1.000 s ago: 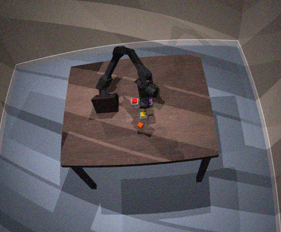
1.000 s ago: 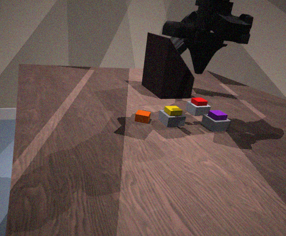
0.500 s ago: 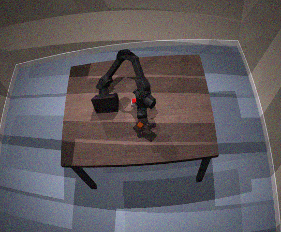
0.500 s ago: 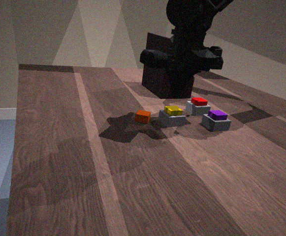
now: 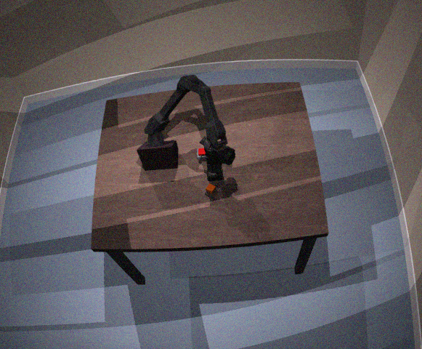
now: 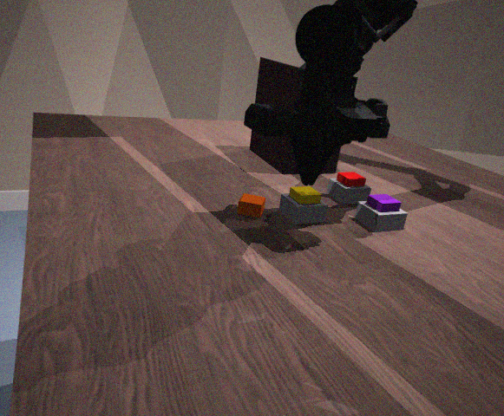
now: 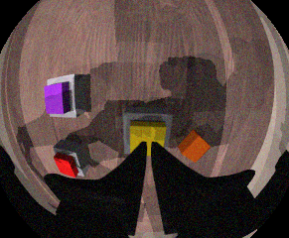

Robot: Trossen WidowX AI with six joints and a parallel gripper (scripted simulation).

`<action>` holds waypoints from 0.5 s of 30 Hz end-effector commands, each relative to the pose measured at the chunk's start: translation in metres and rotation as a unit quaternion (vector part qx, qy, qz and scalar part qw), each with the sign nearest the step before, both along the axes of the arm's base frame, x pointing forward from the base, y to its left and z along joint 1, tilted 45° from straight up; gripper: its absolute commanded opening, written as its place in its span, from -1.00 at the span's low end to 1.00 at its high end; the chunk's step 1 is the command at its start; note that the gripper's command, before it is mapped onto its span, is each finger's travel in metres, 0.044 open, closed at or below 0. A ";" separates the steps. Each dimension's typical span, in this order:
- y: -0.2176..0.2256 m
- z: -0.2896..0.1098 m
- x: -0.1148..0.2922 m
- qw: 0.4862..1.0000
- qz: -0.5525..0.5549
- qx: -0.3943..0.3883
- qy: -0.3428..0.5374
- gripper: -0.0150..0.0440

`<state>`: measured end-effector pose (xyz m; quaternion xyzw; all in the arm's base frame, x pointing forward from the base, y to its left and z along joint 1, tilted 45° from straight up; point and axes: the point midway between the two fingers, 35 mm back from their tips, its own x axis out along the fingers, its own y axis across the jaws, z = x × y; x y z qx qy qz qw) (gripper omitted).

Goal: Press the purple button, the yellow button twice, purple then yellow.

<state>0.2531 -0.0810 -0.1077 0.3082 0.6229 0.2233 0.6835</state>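
Observation:
The yellow button (image 6: pixel 305 194) (image 7: pixel 147 133) sits on a grey base in the middle of the table. My gripper (image 6: pixel 308 180) (image 7: pixel 148 146) is shut and empty, its tip pointing down right over the yellow button's back edge, at or just above its top. The purple button (image 6: pixel 382 202) (image 7: pixel 57 98) sits on its grey base to the right in the exterior view, apart from the gripper. In the top view the arm hides the yellow and purple buttons.
A red button (image 5: pixel 201 151) (image 6: pixel 350 178) (image 7: pixel 67 165) on a grey base stands just behind the yellow one. An orange block (image 5: pixel 211 187) (image 6: pixel 252 204) (image 7: pixel 195 146) lies close beside the yellow button. The arm's dark base box (image 5: pixel 158 154) stands at the back.

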 end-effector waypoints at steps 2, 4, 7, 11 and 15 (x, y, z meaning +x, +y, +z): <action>0.007 -0.007 0.000 1.000 -0.003 0.005 0.004 -0.42; 0.010 -0.009 0.000 1.000 -0.003 0.005 0.004 -0.42; 0.013 -0.012 0.000 1.000 -0.003 0.005 0.004 -0.42; 0.014 -0.013 0.000 1.000 -0.003 0.005 0.004 -0.42; 0.014 -0.013 0.000 1.000 -0.003 0.005 0.004 -0.42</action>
